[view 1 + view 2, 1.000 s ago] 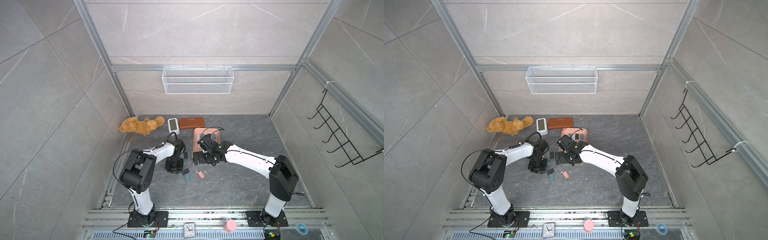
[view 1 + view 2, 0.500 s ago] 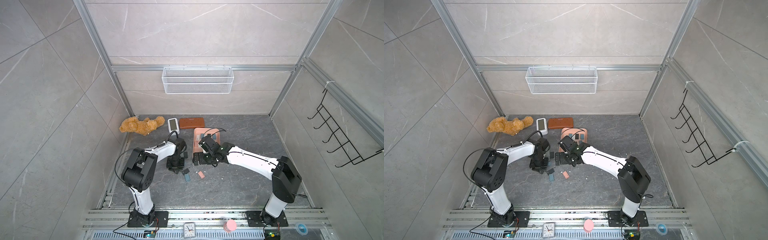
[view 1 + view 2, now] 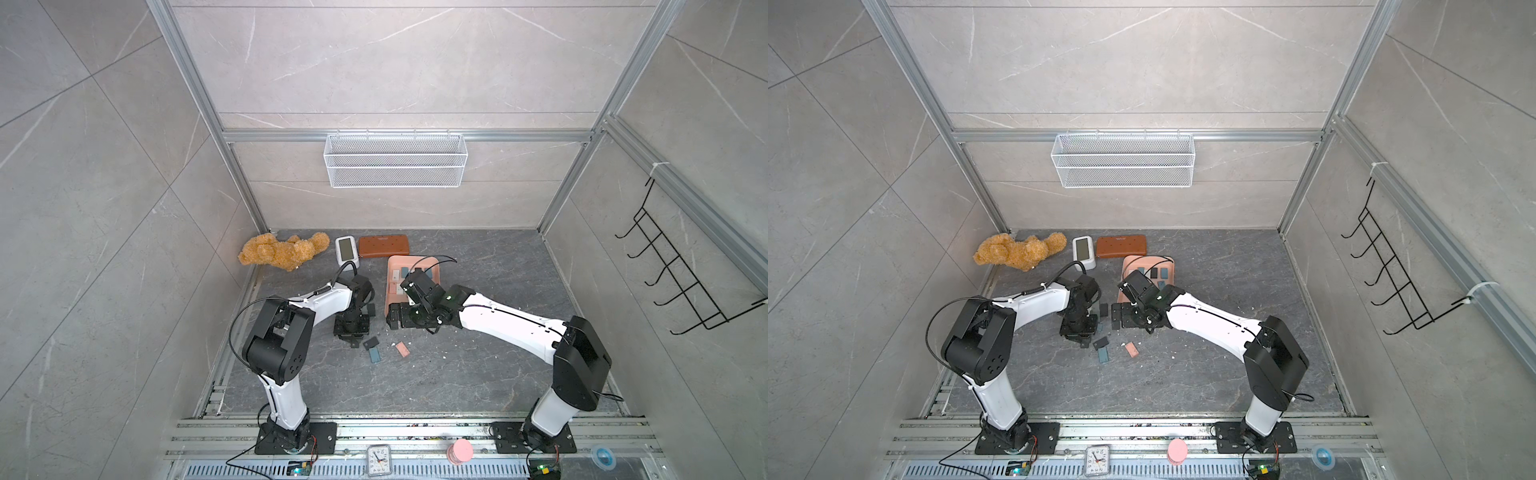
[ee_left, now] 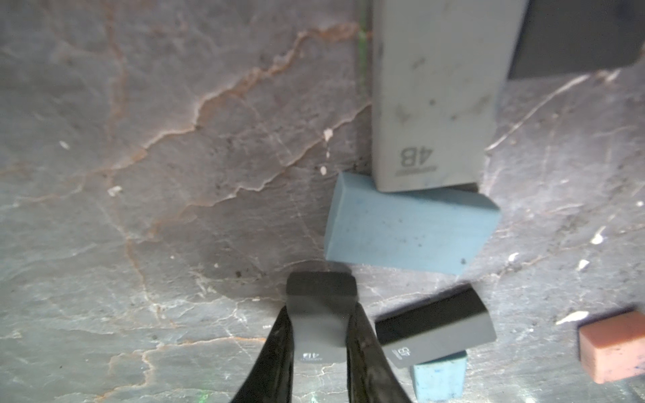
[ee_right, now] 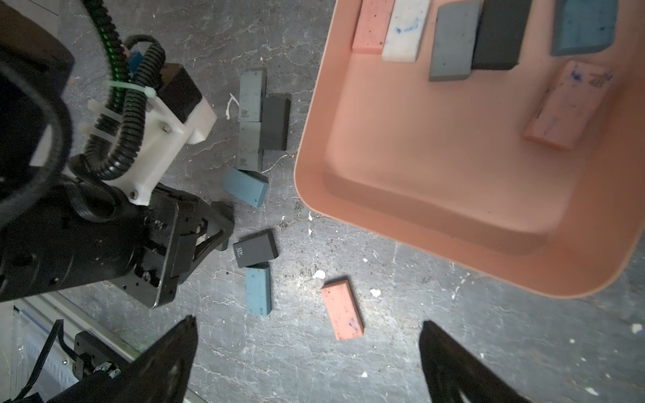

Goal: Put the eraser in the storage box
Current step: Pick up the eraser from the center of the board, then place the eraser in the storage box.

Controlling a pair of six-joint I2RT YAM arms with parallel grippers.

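Room: grey stone-look tiles in an aluminium frame; the table (image 3: pixel 478 353) is dark veined stone flecked with white crumbs.
Walls: a white wire basket (image 3: pixel 395 160) and a black hook rack (image 3: pixel 681 274), seen in both top views only.
Far edge: a teddy bear (image 3: pixel 282 251), a small white gadget with a screen (image 3: pixel 346 250) and a brown case (image 3: pixel 383 246) in a row.
Storage box (image 5: pixel 436 167): a salmon-pink tray just in front of the brown case. The right arm covers part of it in both top views.
Box contents: the right wrist view shows six erasers inside. Five lie along one end and a scribbled pink one (image 5: pixel 567 104) lies apart.
Left pincer (image 4: pixel 320 324): clenched on a dark grey eraser (image 4: pixel 321 289), outside the storage box and near it. Both wrist views show this grip; from above the wrist hides it. Whether the eraser touches the table cannot be told.
Loose erasers: a blue one (image 4: pixel 408 230) touching a pale grey one marked 4B (image 4: pixel 432 94), a dark 4B one (image 5: pixel 254 249) overlapping the end of another blue one (image 5: pixel 258 291), and a pink one (image 5: pixel 342 310) apart from them.
Right pincer (image 5: pixel 307 335): spread wide, holding nothing, above the table beside the pink one.
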